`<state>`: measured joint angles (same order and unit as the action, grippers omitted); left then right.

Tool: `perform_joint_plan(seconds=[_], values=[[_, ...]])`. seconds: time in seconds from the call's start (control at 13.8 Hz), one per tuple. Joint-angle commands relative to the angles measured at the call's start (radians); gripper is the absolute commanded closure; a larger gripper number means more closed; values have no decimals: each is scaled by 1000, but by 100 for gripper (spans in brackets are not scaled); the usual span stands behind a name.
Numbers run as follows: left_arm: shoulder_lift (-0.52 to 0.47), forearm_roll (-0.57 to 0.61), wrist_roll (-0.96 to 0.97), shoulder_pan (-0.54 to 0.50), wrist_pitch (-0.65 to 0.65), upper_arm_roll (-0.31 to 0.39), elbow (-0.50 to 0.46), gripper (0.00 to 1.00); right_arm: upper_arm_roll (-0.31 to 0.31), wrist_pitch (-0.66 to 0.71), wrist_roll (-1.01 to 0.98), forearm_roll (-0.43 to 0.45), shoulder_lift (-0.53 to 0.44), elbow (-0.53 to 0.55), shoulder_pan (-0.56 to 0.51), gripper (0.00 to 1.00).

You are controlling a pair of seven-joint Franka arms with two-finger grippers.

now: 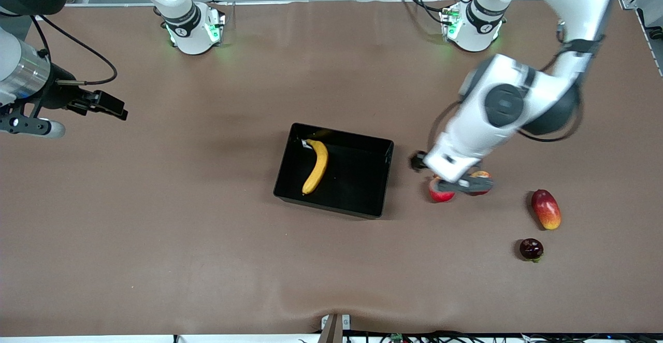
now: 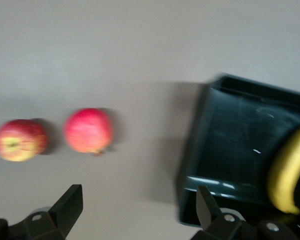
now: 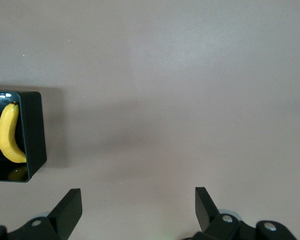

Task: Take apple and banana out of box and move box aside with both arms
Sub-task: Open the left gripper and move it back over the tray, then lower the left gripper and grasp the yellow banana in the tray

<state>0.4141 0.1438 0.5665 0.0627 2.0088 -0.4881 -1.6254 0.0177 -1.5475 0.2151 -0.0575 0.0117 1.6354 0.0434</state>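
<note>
The yellow banana [image 1: 317, 166] lies in the black tray [image 1: 362, 177] at mid-table. The red apple with yellow streaks [image 1: 483, 175] and a plain red pomegranate [image 1: 439, 193] sit side by side on the table toward the left arm's end, the pomegranate closer to the tray. My left gripper [image 1: 461, 182] moves open and empty, well above the table near these two. The left wrist view shows its open gripper [image 2: 138, 210], the apple [image 2: 19, 140], the pomegranate [image 2: 88, 130], the tray [image 2: 225, 150] and the banana [image 2: 290, 172]. My right gripper [image 1: 106, 105] is open and empty over bare table; the right arm waits.
A red-orange mango [image 1: 545, 209] and a small dark red fruit [image 1: 531, 248] lie toward the left arm's end, nearer the front camera than the apple. The right wrist view shows its open gripper [image 3: 138, 207], the tray's wall [image 3: 35, 135] and the banana [image 3: 9, 132].
</note>
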Motion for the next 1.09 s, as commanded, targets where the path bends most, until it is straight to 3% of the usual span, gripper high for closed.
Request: perform_joint_plan(seconds=[0.0, 0.29, 0.58, 0.73, 1.02], values=[[103, 8, 67, 112, -19, 9, 117, 0, 1, -6, 17, 13, -2, 3, 4, 0], [271, 75, 125, 288, 1, 32, 283, 0, 1, -8, 17, 13, -2, 3, 6, 0], [400, 88, 214, 546, 155, 225, 343, 0, 1, -9, 20, 13, -2, 3, 6, 0], [445, 88, 239, 597, 221, 267, 343, 0, 1, -13, 23, 11, -2, 3, 10, 0], [488, 97, 239, 611, 252, 275, 338, 0, 1, -14, 26, 11, -2, 3, 13, 0]])
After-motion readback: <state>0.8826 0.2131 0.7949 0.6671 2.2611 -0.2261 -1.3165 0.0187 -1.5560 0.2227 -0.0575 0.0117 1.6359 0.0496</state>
